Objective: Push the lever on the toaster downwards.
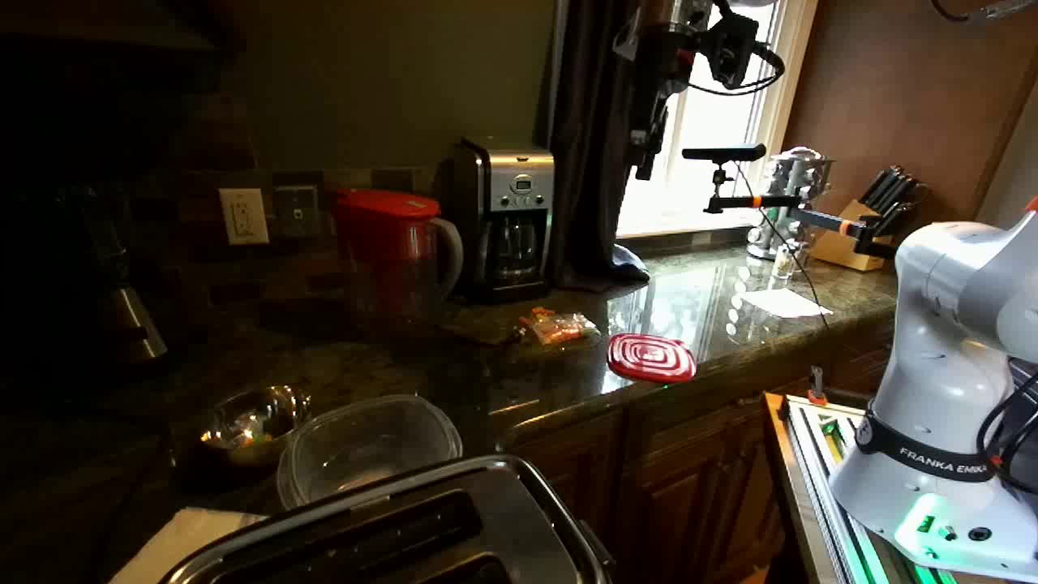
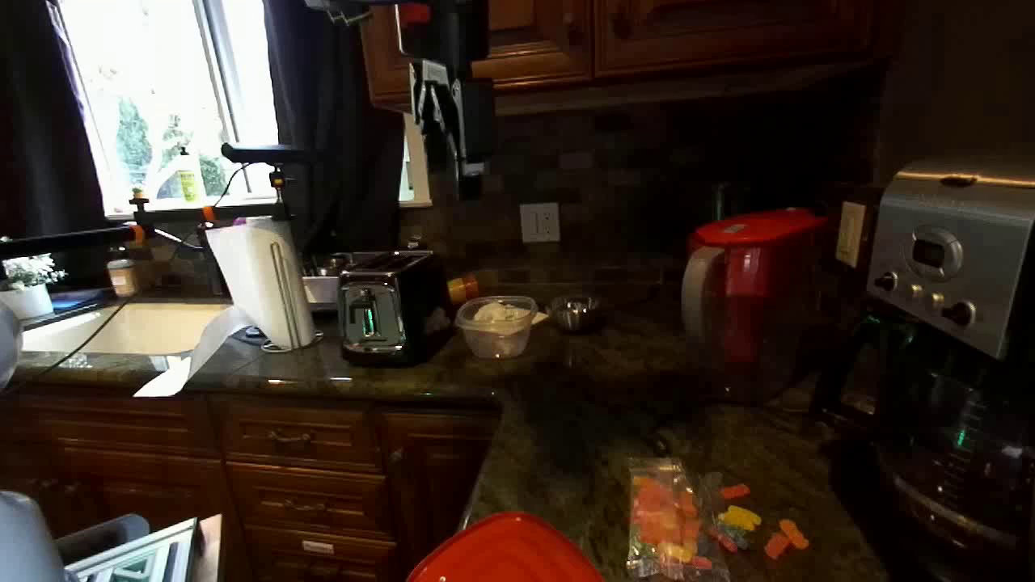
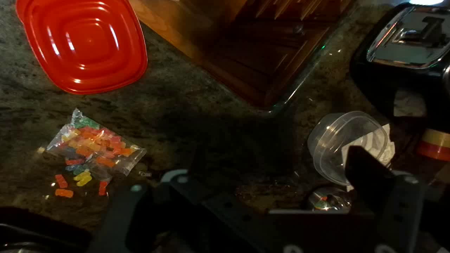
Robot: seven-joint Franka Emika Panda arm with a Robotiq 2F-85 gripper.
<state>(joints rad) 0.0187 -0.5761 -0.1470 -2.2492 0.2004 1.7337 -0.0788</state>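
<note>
The toaster [image 1: 535,519] shows its brushed silver top and dark slots at the bottom of an exterior view. Its shiny front face and black side show at the counter's edge in an exterior view [image 2: 388,323]. In the wrist view the toaster [image 3: 386,75] is at the upper right, partly cut off, with a dark lever [image 3: 434,31] on its front. My gripper [image 3: 276,153] is open and empty, fingers wide apart. It points down, high above the counter and away from the toaster, in both exterior views [image 1: 645,166] [image 2: 469,174].
A clear container [image 2: 497,346] and metal bowl [image 2: 576,315] stand beside the toaster. A paper towel roll [image 2: 263,283] is on its other side. A red lid [image 3: 88,42], candy bag [image 3: 95,144], red pitcher [image 1: 389,251] and coffee maker [image 1: 519,182] are on the counter.
</note>
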